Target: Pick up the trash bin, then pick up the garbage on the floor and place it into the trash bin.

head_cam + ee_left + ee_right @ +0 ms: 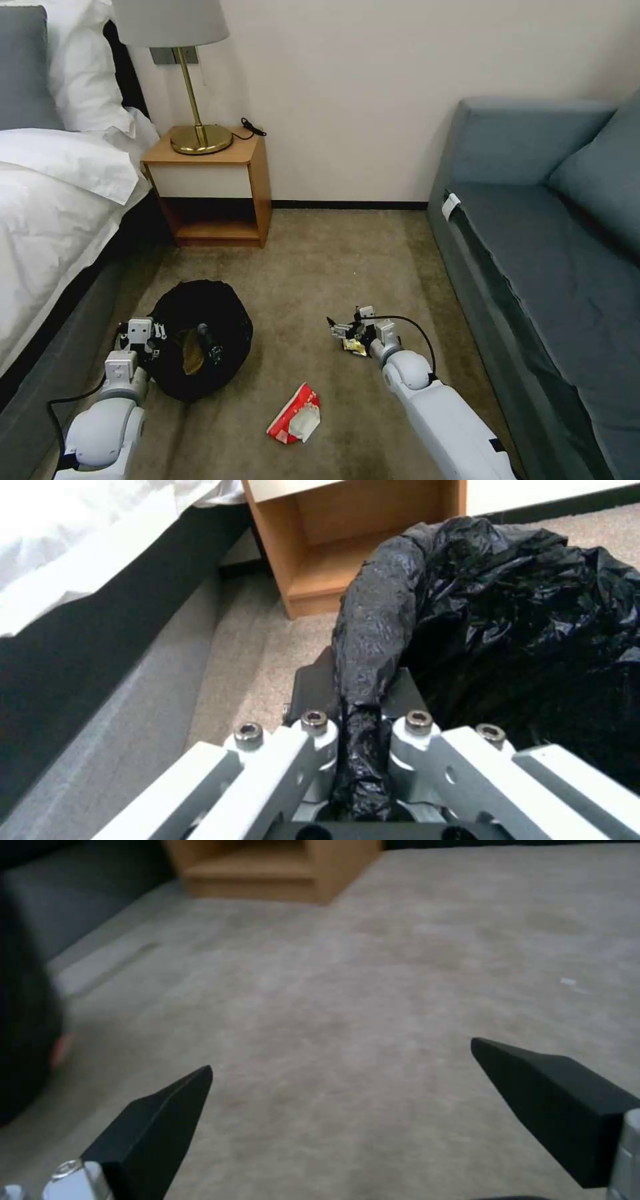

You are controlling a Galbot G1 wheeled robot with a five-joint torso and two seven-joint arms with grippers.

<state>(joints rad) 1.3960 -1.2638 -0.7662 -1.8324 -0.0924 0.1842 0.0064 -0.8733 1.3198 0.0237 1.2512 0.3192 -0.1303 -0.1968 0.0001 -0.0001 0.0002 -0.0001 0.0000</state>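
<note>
Beige carpet (320, 267) runs between a white bed (53, 200) on our left and a grey-blue sofa (553, 253) on our right, with a wooden nightstand (213, 187) and brass lamp (193, 80) against the far wall. Our left hand (363, 715) is clenched on the rim of the trash bin (200, 340), pinching a fold of its crinkly black liner; the bin is held tilted off the floor beside the bed, and something brownish shows inside its mouth. Our right hand (340, 1090) hovers low over bare carpet near the middle of the floor, its two dark fingers (160, 1120) spread wide and gripping nothing. We see a gold snack wrapper (353, 347) just beside that hand, and a red-and-white carton (295, 415) lies on the carpet between our two arms.
</note>
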